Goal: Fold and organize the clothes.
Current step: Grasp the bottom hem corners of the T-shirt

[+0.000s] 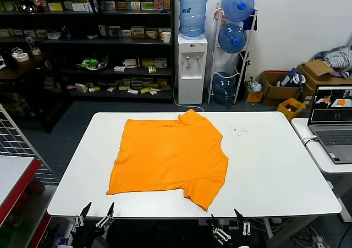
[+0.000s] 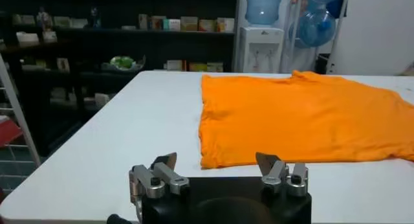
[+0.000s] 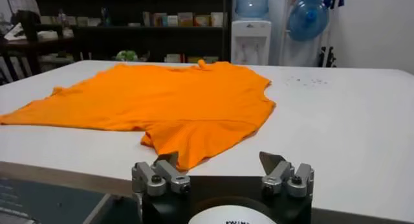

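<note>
Nearest you in the head view, the left gripper [image 1: 95, 212] and the right gripper [image 1: 231, 221] sit just below the near edge of the white table [image 1: 275, 165], both with fingers spread wide and holding nothing. Beyond that edge, the orange T-shirt [image 1: 168, 154] lies flat on the table, one sleeve reaching toward the near edge and the other at the far edge. You see a laptop [image 1: 331, 121] on a side surface to the right of the table, and a water dispenser [image 1: 192, 66] past the table's far edge.

Left wrist view: you see the left gripper [image 2: 220, 173] wide and empty, hovering at the table's [image 2: 116, 147] near edge, with the T-shirt's [image 2: 304, 118] hem close ahead of it but apart from the fingertips [image 2: 167, 162].

Right wrist view: you see the right gripper [image 3: 221, 169] equally wide and empty, at the table's [image 3: 349, 122] near edge. The T-shirt's [image 3: 168, 102] near sleeve lies just ahead of the fingers [image 3: 272, 162], not touching them.
</note>
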Action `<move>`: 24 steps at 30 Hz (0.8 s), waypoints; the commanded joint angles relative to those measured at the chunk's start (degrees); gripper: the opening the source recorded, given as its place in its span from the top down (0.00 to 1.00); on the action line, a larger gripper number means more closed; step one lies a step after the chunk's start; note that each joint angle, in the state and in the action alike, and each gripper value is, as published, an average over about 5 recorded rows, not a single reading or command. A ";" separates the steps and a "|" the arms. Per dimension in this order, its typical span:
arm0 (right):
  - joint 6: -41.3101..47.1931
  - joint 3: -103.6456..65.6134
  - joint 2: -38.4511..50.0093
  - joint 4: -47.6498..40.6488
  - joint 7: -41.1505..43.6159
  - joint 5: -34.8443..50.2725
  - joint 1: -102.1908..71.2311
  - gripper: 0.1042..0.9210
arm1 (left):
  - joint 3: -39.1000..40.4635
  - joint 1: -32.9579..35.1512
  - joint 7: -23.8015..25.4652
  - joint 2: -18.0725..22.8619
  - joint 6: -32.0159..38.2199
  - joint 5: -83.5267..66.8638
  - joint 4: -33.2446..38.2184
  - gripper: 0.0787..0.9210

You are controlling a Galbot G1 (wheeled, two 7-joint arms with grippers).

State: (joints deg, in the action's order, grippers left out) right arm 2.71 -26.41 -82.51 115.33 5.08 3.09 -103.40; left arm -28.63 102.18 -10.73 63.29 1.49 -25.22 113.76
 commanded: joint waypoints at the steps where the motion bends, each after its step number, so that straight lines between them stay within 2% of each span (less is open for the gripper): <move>1: -0.12 -0.13 -0.20 0.20 -0.07 -0.06 -0.18 0.12 | 0.05 -0.64 -0.07 -0.17 -0.27 -0.75 -0.11 0.12; 9: 2.32 1.99 0.32 -3.65 -3.51 1.39 9.40 0.12 | 1.56 -9.42 0.93 -0.21 -4.83 -1.42 -3.19 0.12; 15: 5.72 4.45 -0.39 -9.38 -5.14 1.22 16.46 0.12 | 3.39 -16.81 1.19 -0.93 -6.85 -1.70 -9.77 0.12; 19: 6.81 6.46 -1.79 -11.30 -5.34 0.27 16.77 0.12 | 3.35 -17.88 1.20 -1.46 -7.35 -3.11 -12.70 0.12; 24: 6.79 8.64 -4.09 -12.80 -5.40 -2.05 16.05 0.12 | 3.19 -17.15 1.47 -1.58 -7.67 -3.80 -13.01 0.12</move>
State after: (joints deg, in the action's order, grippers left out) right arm 8.18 -19.65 -85.48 104.92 0.31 1.88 -89.92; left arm -25.95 88.82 -9.52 61.85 -4.85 -28.05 104.41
